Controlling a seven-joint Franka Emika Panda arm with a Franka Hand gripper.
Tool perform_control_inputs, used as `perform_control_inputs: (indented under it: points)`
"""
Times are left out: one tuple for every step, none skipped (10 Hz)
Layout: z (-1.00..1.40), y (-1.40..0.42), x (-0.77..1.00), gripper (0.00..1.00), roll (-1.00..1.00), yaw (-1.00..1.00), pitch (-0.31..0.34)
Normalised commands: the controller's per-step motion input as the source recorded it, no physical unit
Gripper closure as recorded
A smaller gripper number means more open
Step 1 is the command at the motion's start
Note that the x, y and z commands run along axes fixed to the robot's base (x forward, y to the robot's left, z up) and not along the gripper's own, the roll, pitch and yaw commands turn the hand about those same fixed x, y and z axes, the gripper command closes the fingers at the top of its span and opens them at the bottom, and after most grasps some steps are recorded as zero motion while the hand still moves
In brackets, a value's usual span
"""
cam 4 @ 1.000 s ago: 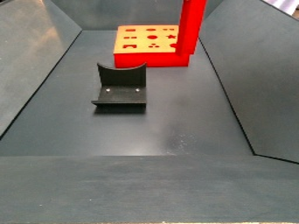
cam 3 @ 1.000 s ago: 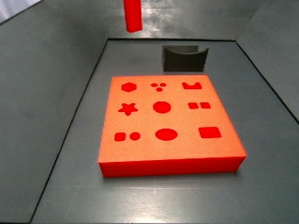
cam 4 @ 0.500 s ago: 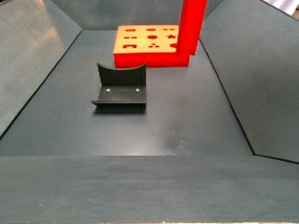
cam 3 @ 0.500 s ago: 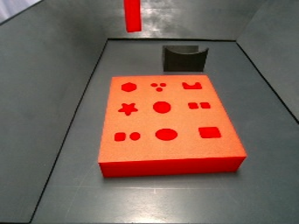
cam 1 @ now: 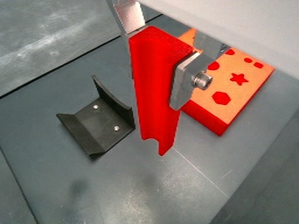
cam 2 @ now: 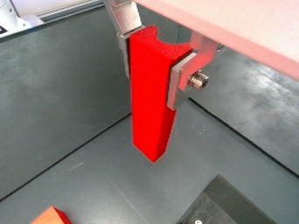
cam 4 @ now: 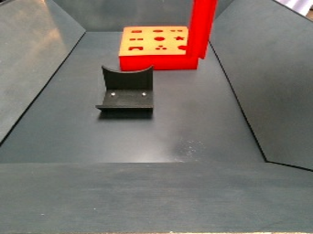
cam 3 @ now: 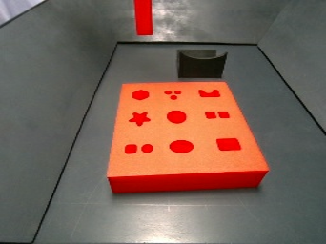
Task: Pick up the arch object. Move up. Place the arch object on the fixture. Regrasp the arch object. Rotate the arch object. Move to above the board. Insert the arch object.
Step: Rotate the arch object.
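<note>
Pincer (cam 1: 158, 48) is clamped on the arch object (cam 1: 156, 92), silver finger plates (cam 1: 187, 80) pressed on opposite faces near its upper end. In both wrist views the red bar hangs upright, lower end free and clear of the floor; (cam 2: 152, 96) shows the same grip.

Side views: the bar (cam 3: 143, 16) is high up, top cut off by the frame edge, pincer itself out of view there. In a side view it stands as a tall red strip (cam 4: 200, 27) in front of the board's far corner.

Board (cam 3: 185, 133) lies flat on the dark floor, cutouts facing up. Also seen at (cam 4: 156, 46) and (cam 1: 232, 87).

Fixture (cam 4: 126, 91) sits on the floor, well apart from the board, with nothing on it. In a wrist view it (cam 1: 96, 127) is beside and below the bar's lower end, not touching. In a side view it is beyond the board (cam 3: 201, 63).
</note>
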Motion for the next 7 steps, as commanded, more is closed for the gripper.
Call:
perform_control_inputs:
  points:
    - [-1.00, 0.00, 0.01, 1.00, -0.32, -0.11, 0.057]
    - [-1.00, 0.01, 0.02, 1.00, -0.29, -0.09, 0.013]
    - [-1.00, 0.02, 0.02, 1.00, -0.24, -0.07, -0.028]
    - [-1.00, 0.02, 0.01, 1.00, -0.20, -0.05, -0.055]
    - [-1.00, 0.02, 0.01, 1.00, -0.19, -0.05, -0.068]
    - [-0.98, 0.02, 0.01, 1.00, -0.19, -0.05, -0.069]
    - [-0.75, 0.02, 0.01, 1.00, -0.19, -0.05, -0.065]
